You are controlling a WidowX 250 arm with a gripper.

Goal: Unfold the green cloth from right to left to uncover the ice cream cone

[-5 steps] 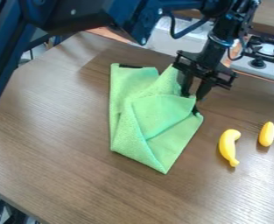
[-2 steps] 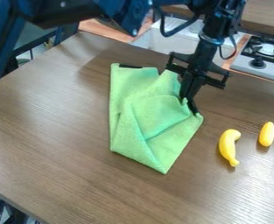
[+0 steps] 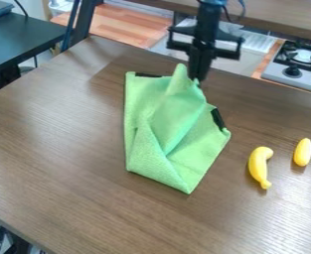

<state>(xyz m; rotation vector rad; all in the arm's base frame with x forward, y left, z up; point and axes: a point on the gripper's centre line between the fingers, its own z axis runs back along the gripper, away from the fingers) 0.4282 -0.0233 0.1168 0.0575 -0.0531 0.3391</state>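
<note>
Toward the back of the brown wood-grain table (image 3: 71,173), we record the black two-finger gripper (image 3: 196,78) closed on a raised fold of the green fabric cloth (image 3: 151,134); the rest of the cloth lies rumpled on the table, narrowing to a near corner; right of it we note a curved yellow toy banana (image 3: 258,166), and farther right a yellow oval object (image 3: 303,152).

Banana (image 3: 258,167) right of cloth (image 3: 164,144), on table (image 3: 71,198)

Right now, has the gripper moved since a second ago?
Yes, the gripper has shifted up and left in the view, closer to the table's far edge.
</note>
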